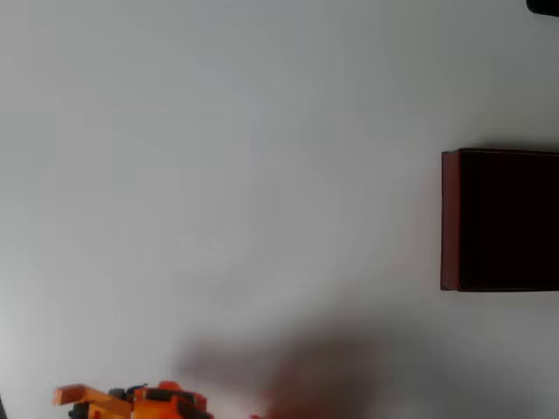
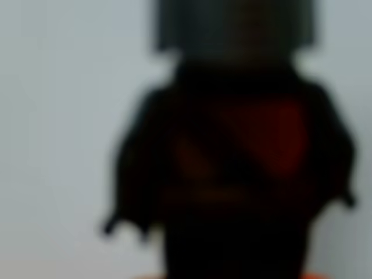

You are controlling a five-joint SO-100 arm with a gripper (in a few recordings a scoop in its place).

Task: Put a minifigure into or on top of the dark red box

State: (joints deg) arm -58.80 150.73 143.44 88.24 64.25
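A: Item one, the arm (image 1: 131, 403). We log it at the bottom left edge of the overhead view, orange with dark parts, lying low and roughly level along the frame's lower border. A pale orange piece juts out to the left.

B: And the gripper?

A: We cannot pick out the fingers in the overhead view, and in the wrist view we see just a sliver of orange at the bottom edge. We cannot tell how far apart the jaws stand.

B: Item two?

A: The minifigure (image 2: 232, 163). In the wrist view it sits very close to the lens, badly blurred: dark torso with a dull red patch on the chest, dark arms hanging at each side, a grey block above the shoulders. It looks upright and faces the camera. Its lower part meets that orange sliver, so we suspect it is held, but we cannot confirm the grip.

B: Item three?

A: The box (image 1: 498, 220). Overhead view, right edge, mid-height, cut off by the frame. Dark red wall on its left side, near-black inside. It lies well apart from the arm.

B: Anything else?

A: The table (image 1: 244, 157), plain white, with a soft reddish-grey shadow on it near the bottom centre, just right of the arm.
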